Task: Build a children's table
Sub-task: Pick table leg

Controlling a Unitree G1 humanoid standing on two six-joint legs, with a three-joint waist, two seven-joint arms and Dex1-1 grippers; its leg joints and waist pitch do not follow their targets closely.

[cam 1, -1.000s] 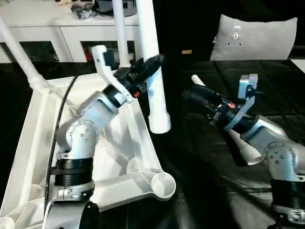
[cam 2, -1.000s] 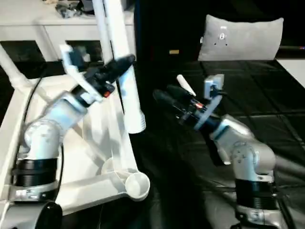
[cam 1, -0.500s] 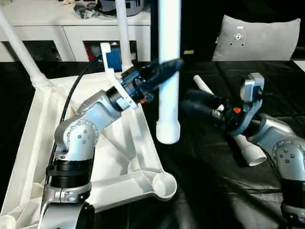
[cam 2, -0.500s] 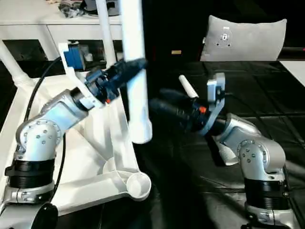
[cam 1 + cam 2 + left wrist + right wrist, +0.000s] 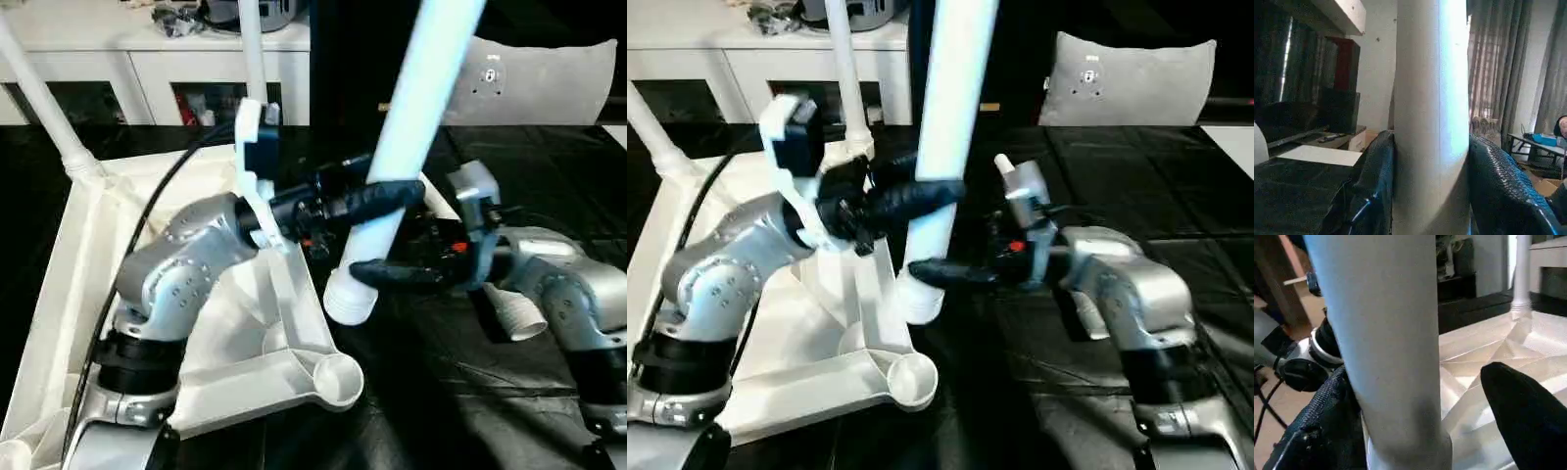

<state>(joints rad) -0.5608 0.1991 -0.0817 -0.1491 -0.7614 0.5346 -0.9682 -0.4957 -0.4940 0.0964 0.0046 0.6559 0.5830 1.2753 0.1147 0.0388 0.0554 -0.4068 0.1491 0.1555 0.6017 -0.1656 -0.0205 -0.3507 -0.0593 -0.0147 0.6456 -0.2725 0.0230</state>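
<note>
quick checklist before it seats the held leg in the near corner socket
1. Left gripper shut on the held leg: ok.
2. Right gripper around the leg's lower end: one finger beside it, firm grip cannot tell.
3. Leg upright: not ok, it tilts.
4. Leg end over the near corner socket: not ok, it hangs beyond it.
5. Socket empty: ok.
6. Spare leg clear of the path: ok, it lies under the right arm.

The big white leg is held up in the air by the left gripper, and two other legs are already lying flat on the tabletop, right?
Not quite. The left gripper does hold the big white leg up in the air, but the two other legs aren't lying flat: they stand up from the tabletop's far corners, as the left eye view shows.
</note>
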